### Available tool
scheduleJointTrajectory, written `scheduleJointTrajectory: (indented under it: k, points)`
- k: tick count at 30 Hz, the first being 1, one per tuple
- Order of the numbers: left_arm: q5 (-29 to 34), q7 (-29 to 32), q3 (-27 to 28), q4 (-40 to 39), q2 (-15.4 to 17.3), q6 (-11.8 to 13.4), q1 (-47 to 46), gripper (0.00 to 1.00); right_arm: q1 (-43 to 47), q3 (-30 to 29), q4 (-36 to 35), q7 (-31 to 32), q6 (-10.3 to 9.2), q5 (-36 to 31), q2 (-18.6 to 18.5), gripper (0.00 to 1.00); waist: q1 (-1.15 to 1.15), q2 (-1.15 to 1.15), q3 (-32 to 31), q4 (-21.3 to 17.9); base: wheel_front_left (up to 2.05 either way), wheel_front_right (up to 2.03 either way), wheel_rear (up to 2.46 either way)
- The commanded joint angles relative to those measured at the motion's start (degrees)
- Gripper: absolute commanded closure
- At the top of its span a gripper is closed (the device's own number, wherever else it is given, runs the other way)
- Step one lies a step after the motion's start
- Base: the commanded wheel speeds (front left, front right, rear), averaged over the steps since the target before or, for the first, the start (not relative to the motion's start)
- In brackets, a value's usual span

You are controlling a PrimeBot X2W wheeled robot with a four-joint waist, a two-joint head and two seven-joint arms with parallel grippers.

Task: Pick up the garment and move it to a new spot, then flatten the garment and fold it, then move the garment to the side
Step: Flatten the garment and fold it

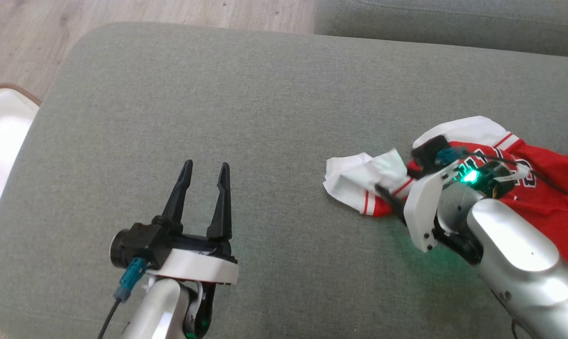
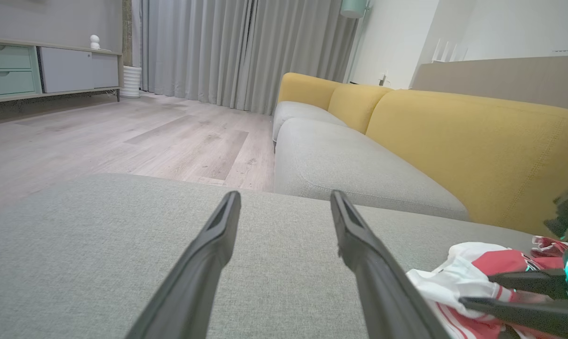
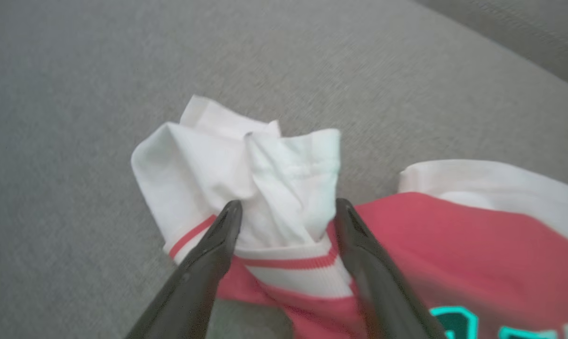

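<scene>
My right gripper (image 3: 286, 212) hangs, jaws apart, astride the bunched white sleeve (image 3: 246, 169) of the garment (image 1: 549, 197) crumpled at the cushion's (image 1: 265, 94) right side, left gripper (image 1: 206, 165) spread and empty, and I fear pinching one thin layer that slips free.

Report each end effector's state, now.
Left end effector: open, empty, over the grey cushion.
Right end effector: open, straddling the bunched sleeve of the red-and-white jersey, not clamped.
</scene>
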Motion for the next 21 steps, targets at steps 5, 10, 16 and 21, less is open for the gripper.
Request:
scheduleJointTrajectory:
  k: [5, 10, 16, 21]
  points:
    - [-0.6, -0.3, 1.2, -1.8, 0.2, 0.4, -2.0, 0.00, -5.2, 4.1, 0.2, -2.4, -0.04, 5.4, -2.0, 1.00, 0.00, 0.00, -0.1, 0.7, 0.00, 0.00, 0.00]
    - [-0.7, -0.3, 1.2, -2.0, 0.2, 0.6, -1.9, 0.00, -9.1, 2.8, 2.5, -10.6, -0.04, 5.4, -0.6, 1.00, 0.00, 0.00, -0.1, 0.8, 0.00, 0.00, 0.00]
    - [-0.6, -0.3, 1.2, -1.9, 0.2, 0.7, -1.5, 0.00, -16.6, -2.1, 7.9, -23.9, -0.04, 3.0, 2.8, 1.00, 0.00, 0.00, -0.5, 0.8, 0.00, 0.00, 0.00]
    - [-0.4, -0.3, 1.4, -1.8, 0.2, 0.7, -1.1, 0.00, -20.7, -2.1, 10.9, -32.7, -0.04, -1.8, 6.5, 1.00, 0.00, 0.00, -1.6, 0.9, 0.00, 0.00, 0.00]
